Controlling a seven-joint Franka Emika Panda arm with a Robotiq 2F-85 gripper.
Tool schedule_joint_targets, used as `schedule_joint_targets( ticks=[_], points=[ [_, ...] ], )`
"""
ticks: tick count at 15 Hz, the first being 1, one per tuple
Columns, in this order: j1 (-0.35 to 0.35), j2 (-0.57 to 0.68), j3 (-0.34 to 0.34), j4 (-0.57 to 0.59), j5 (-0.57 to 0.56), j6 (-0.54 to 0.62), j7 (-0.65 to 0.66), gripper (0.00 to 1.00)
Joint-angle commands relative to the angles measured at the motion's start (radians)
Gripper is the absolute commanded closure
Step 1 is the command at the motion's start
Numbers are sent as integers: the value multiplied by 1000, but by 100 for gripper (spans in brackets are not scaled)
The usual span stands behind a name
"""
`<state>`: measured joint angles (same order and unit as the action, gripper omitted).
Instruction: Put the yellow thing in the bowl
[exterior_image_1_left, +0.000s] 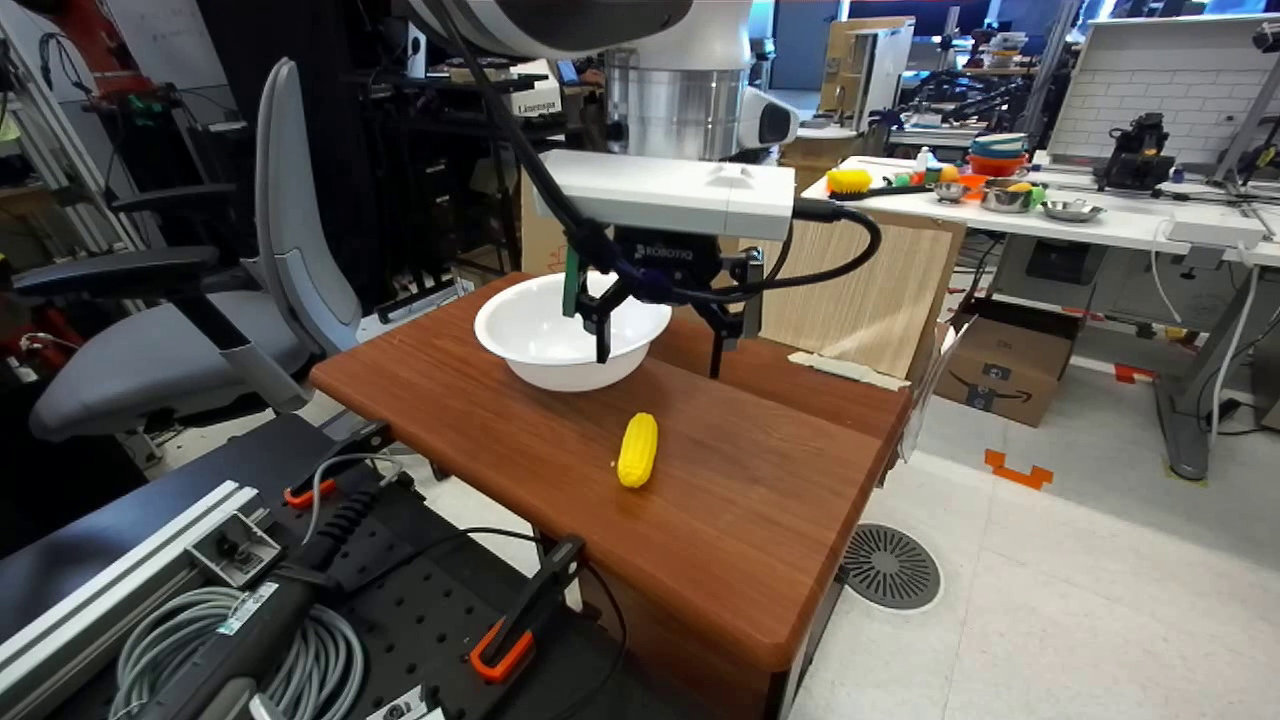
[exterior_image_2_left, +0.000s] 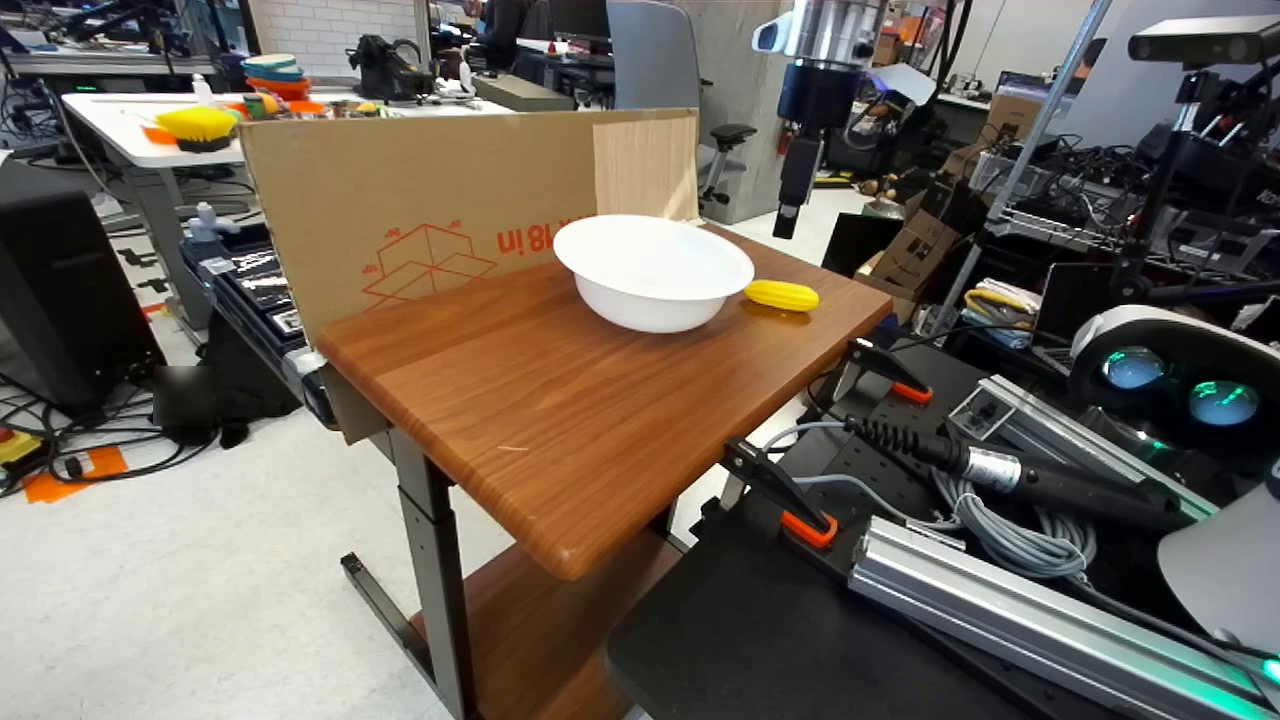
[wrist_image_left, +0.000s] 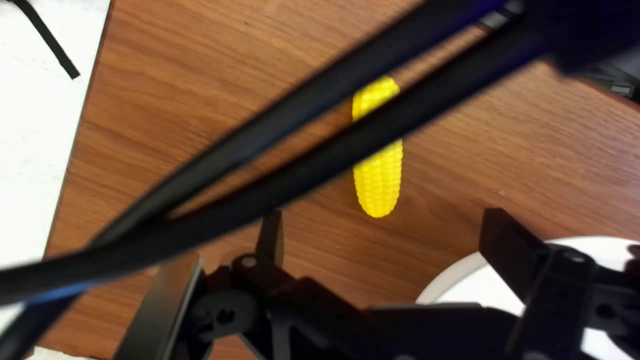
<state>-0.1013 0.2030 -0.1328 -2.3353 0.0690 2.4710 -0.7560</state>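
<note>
The yellow corn cob (exterior_image_1_left: 638, 452) lies on its side on the brown table (exterior_image_1_left: 770, 500), apart from the white bowl (exterior_image_1_left: 560, 376) and, in an exterior view, between it and the table's nearest corner. Its colour is bright and even, its ends rounded; rows of kernels show in the wrist view, where black cables (wrist_image_left: 320, 165) cross in front of it. The bowl stands upright near the table's middle, with flaring sides; what shows of the inside is smooth white. The gripper (exterior_image_1_left: 659, 360) is up in the air, its two fingers well apart. Two clamps (exterior_image_1_left: 545, 585) sit along one table edge; along the opposite edge stands a cardboard panel (exterior_image_2_left: 350, 180). Farther off, on a white table (exterior_image_1_left: 1120, 228), a metal bowl (exterior_image_1_left: 1005, 203) holds a yellow-orange item (exterior_image_1_left: 1020, 187) too small to make out, near stacked bowls (exterior_image_1_left: 997, 155).
</note>
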Motion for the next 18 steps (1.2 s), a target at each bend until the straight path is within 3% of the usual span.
schedule_joint_targets(
  ticks=[1,12,18],
  points=[
    [-38,44,25,19,-10,21,14,0],
    [-51,147,37,76,-28,-8,66,0],
    [-37,196,33,98,-108,0,155,0]
  ],
)
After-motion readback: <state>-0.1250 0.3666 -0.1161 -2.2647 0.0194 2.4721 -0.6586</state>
